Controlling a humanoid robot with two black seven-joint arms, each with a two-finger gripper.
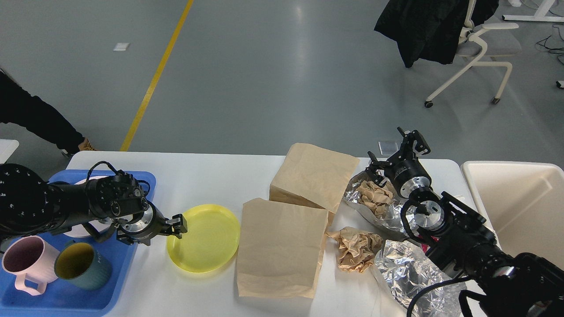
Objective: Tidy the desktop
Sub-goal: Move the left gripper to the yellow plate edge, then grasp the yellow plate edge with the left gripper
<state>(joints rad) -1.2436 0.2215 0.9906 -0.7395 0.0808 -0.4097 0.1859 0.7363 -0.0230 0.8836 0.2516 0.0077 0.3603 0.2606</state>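
The white desktop (211,176) holds a yellow plate (205,240), two flat brown paper bags (313,176) (280,248), a crumpled brown paper wad (357,248) and crumpled foil sheets (410,273). One foil sheet (352,189) cradles another paper wad (373,193). My left gripper (176,225) is low at the plate's left rim, its fingers slightly apart on either side of the rim. My right gripper (394,149) is open and empty, above the far edge of the foil with the wad.
A blue tray (66,295) at the left holds a pink mug (22,262), a teal mug (81,264) and a white plate (83,181) partly hidden by my left arm. A cream bin (520,207) stands off the right end. A person's leg (35,116) is at the far left.
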